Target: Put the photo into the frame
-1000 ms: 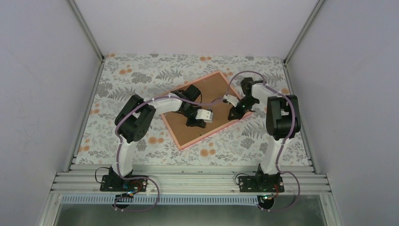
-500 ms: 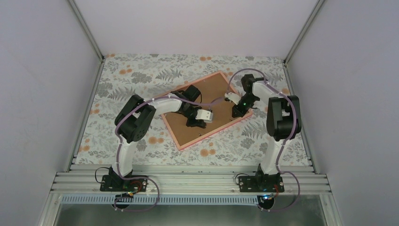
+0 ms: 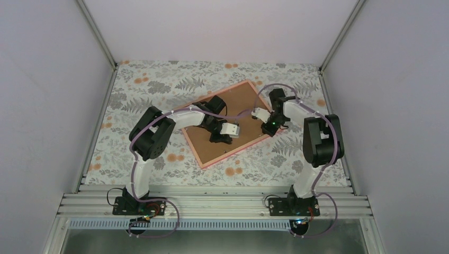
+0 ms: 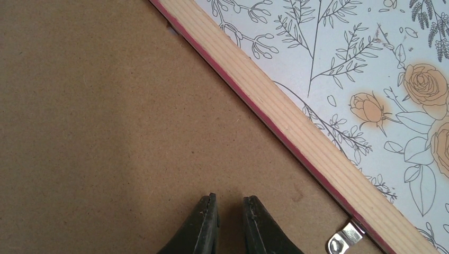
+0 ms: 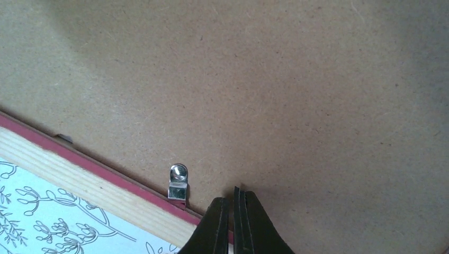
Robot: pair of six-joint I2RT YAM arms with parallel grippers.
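While the frame point(image 4: 294, 127) holds the backing board point(image 4: 106, 106), left jaws barely parted, right jaws shut, both empty.

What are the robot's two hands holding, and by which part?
Nothing. The right gripper is shut, empty; the left gripper is barely open, empty. Both point at the backing board in the frame.

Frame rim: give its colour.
The frame rim is pale wood, red-edged; clearest in left wrist view.
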